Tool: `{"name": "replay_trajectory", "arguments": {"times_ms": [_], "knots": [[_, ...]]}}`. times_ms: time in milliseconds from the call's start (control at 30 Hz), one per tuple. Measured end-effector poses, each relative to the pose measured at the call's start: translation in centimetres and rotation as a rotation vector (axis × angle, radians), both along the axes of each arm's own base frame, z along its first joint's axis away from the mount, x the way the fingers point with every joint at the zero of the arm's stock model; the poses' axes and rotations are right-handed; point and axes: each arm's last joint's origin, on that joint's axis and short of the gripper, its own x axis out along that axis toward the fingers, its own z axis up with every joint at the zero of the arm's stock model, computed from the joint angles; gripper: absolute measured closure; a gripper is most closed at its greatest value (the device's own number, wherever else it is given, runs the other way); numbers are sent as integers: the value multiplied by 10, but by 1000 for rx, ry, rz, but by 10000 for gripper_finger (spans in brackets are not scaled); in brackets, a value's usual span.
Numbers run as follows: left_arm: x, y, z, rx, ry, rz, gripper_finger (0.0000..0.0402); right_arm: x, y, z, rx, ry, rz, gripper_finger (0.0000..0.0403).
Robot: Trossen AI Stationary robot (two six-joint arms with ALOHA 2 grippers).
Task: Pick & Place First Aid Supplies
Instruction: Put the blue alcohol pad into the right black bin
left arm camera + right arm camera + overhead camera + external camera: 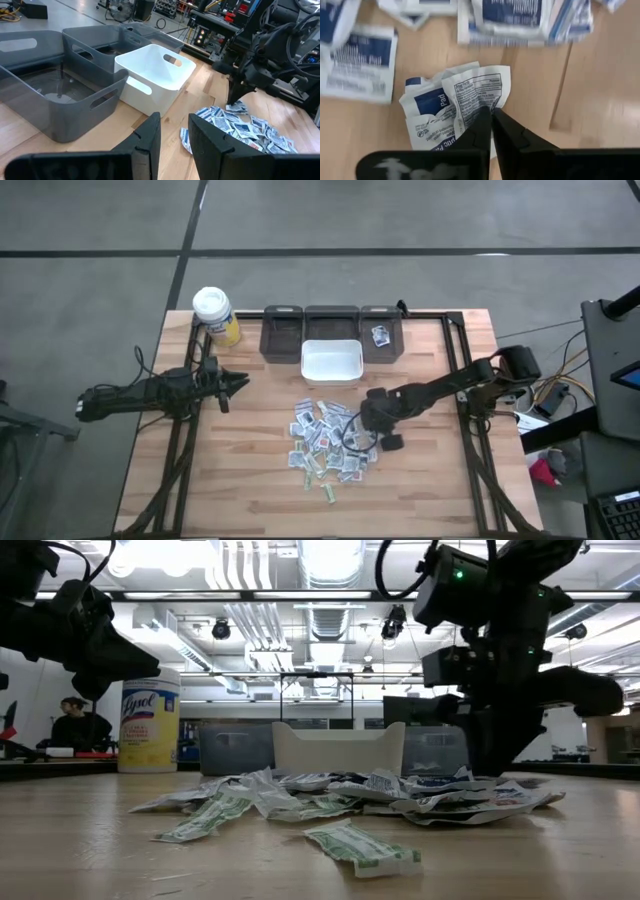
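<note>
The right gripper [366,420] is down at the 3 o'clock edge of the pile of first aid supplies [326,442] in the middle of the table [240,480]. Its fingers are pinched tight on the corner of a crumpled white packet [470,97] with blue print. It looks like two packets stuck together, so both may come up, or one may drop on the way. The grip is only on a thin corner, so the paper could slip out or tear. The white bin [331,361] sits at 12 o'clock from the pile, with grey bins [282,333] behind it. The left gripper [236,383] waits at 9 o'clock, partly open, holding nothing.
</note>
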Motion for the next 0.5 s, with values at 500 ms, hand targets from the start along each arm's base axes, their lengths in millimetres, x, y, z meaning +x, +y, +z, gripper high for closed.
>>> {"name": "replay_trajectory", "arguments": {"times_ms": [500], "knots": [[0, 0, 0, 0, 0, 0, 307, -3, 0, 17, 1, -1, 3, 394]]}}
